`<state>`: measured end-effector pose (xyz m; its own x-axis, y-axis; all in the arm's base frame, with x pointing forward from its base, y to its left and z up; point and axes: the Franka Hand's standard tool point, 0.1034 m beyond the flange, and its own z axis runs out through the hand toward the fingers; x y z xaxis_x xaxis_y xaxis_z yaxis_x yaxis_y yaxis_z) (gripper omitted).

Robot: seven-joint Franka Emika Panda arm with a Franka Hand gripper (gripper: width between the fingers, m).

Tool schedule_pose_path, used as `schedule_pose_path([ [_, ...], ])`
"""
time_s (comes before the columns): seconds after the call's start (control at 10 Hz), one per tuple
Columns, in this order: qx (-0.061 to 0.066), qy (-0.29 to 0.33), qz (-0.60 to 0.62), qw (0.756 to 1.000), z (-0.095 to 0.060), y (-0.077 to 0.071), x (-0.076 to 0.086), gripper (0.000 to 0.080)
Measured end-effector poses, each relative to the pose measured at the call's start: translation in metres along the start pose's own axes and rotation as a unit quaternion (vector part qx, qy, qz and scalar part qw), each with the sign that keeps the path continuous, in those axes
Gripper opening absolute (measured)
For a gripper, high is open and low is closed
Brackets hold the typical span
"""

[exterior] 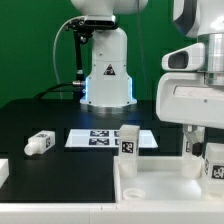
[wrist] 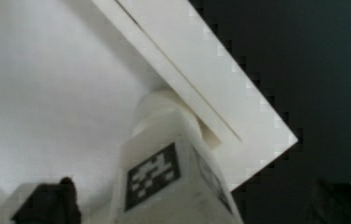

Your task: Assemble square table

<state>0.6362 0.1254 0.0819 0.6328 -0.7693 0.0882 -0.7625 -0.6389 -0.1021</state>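
The square tabletop (exterior: 165,195) lies nearest in the exterior view. 1 corner leg (exterior: 128,142) stands at its far edge toward the exterior view's left, and a tagged leg (exterior: 213,160) stands under the arm at the right. Farther back, a loose leg (exterior: 38,143) lies on the black table (exterior: 40,110) near the marker board (exterior: 110,138). The wrist view shows the gripper (wrist: 193,204), its 2 dark fingers (wrist: 47,203) spread wide either side of the tagged leg, touching nothing.

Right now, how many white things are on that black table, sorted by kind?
legs: 4, the two at the exterior view's right partly hidden
square slab: 1
marker board: 1
white piece, cut off at the exterior view's left edge: 1
Total: 7
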Motion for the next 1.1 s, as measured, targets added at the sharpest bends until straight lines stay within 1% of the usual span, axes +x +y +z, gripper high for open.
schedule_pose_path([
  [0.1,0.000,0.000,0.000,1.000,0.0000,0.0000,0.0000,0.0648],
  [0.2,0.000,0.000,0.000,1.000,0.0000,0.0000,0.0000,0.0553],
  [0.3,0.000,0.000,0.000,1.000,0.0000,0.0000,0.0000,0.0416],
  [0.4,0.000,0.000,0.000,1.000,0.0000,0.0000,0.0000,0.0416],
  [0.5,0.000,0.000,0.000,1.000,0.0000,0.0000,0.0000,0.0293],
  [0.6,0.000,0.000,0.000,1.000,0.0000,0.0000,0.0000,0.0293],
  [0.7,-0.003,0.001,-0.084,0.996,0.0023,0.0054,0.0042,0.0293],
  [0.8,-0.003,-0.010,-0.064,0.998,0.0034,0.0072,0.0024,0.0293],
  [0.9,-0.016,-0.020,0.033,0.999,0.0050,0.0037,-0.0034,0.0293],
  [1.0,-0.016,-0.028,0.123,0.992,0.0060,-0.0002,-0.0044,0.0290],
  [1.1,-0.009,-0.036,0.209,0.977,0.0065,-0.0023,-0.0046,0.0290],
])
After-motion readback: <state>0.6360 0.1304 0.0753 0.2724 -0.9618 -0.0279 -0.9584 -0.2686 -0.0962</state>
